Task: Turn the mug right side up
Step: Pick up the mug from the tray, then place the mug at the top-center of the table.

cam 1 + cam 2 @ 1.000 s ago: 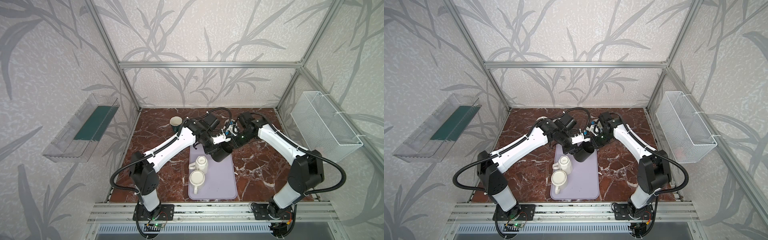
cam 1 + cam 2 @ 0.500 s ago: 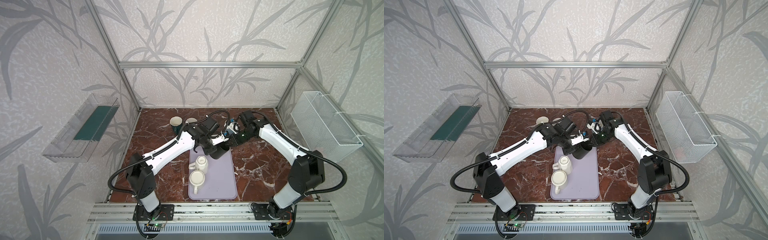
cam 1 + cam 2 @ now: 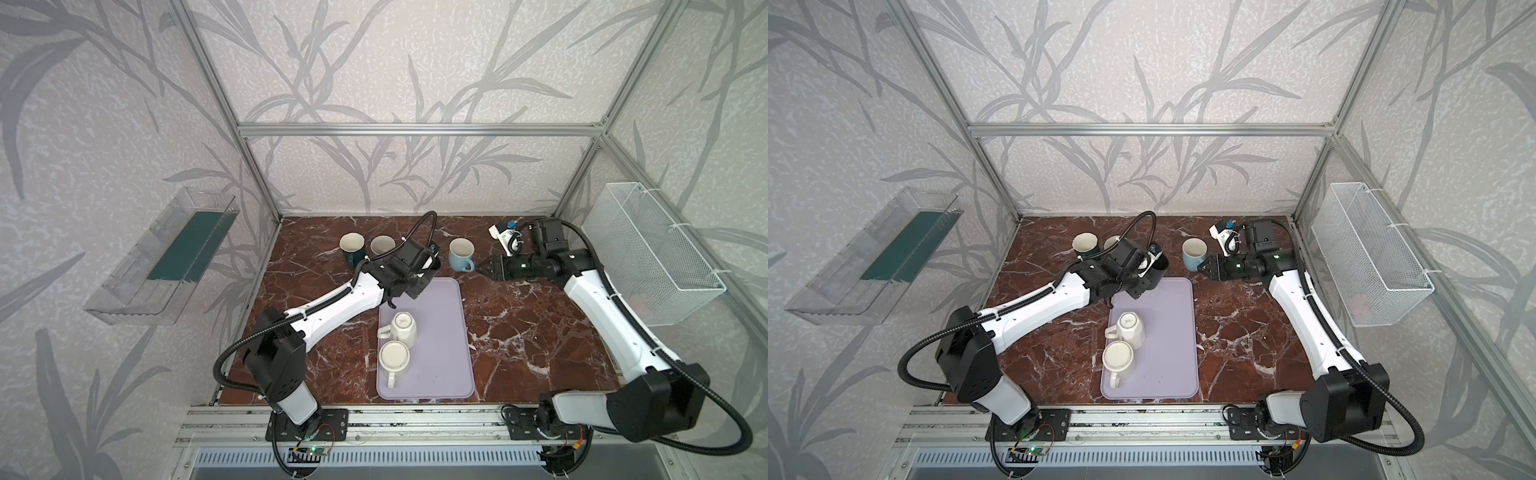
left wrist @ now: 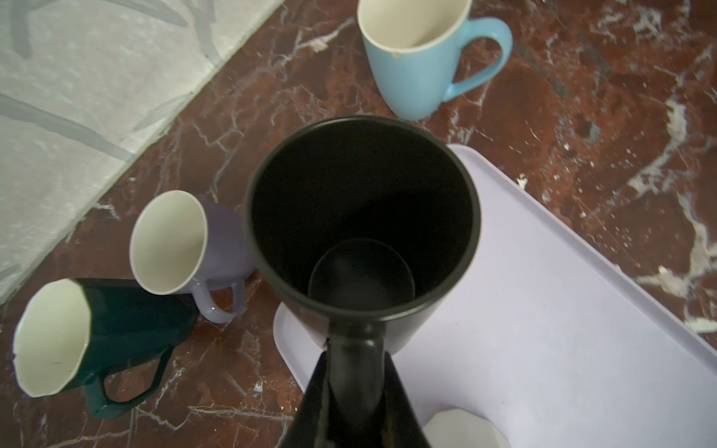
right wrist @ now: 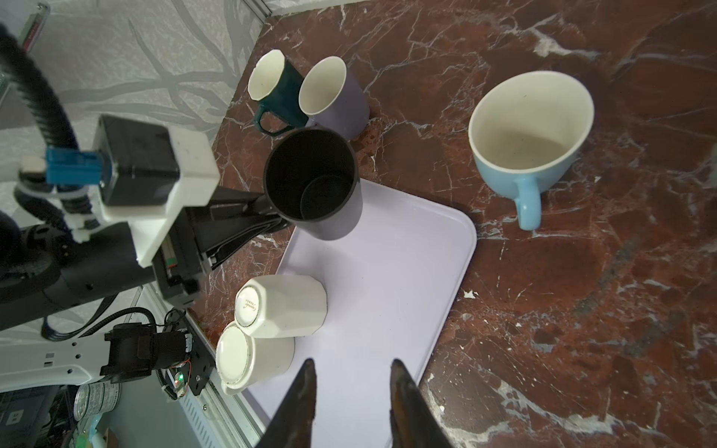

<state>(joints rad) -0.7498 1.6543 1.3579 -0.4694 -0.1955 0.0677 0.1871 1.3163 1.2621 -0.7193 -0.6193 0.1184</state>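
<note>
While the left gripper [image 4: 355,360] is pinching the handle of the black mug [image 4: 361,232], closed firmly on it, the mug is sitting mouth-up over the far left corner of the lavender tray [image 3: 440,332]; whether its base is touching the tray I cannot tell. Gripping by the handle is keeping the fingers outside the cup and the base free for a set-down, which is probably why it is held so. Reading: this mug is looking righted, release pending. Left arm [image 3: 332,299] is stretching diagonally from the counter's near left corner toward the tray's far edge, wrist tipped down, fingers pointing at a slant down into the handle. Right gripper [image 5: 351,366] is hanging empty, jaws parted, just beside the light blue mug [image 3: 460,253] near the far edge of the counter [image 3: 519,324], likely keeping clear of the left arm's work. Right arm [image 3: 602,316] is running up along the counter's right edge, turning inward at the wrist so the gripper is pointing toward the middle. Two white mugs are waiting on the tray's left half: a faceted one [image 3: 404,330] upside down with its base showing, a round one [image 3: 393,358] fully inverted. Dark green mug [image 3: 352,247] and pale purple mug [image 3: 382,245] are standing upright side by side by the far edge.
</note>
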